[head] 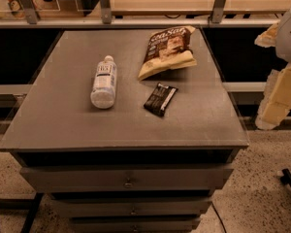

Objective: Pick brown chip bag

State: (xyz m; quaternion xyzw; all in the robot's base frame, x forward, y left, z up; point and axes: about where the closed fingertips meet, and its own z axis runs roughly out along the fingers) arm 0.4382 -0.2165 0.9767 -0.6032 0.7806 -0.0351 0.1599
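Note:
The brown chip bag [168, 50] lies on the grey cabinet top [63, 120] at the back right. Its dark brown top with white lettering points to the far edge and its cream-tan lower part faces me. My cream-coloured arm hangs at the right edge of the view, off the side of the cabinet. My gripper [267, 115] is at the arm's lower end, to the right of the bag and above the level of the cabinet top. It holds nothing that I can see.
A clear plastic bottle with a white label [104, 81] lies on its side at the left of centre. A small flat black wrapper [160, 99] lies just in front of the bag. Drawers [128, 178] are below the top. A railing and shelf run behind.

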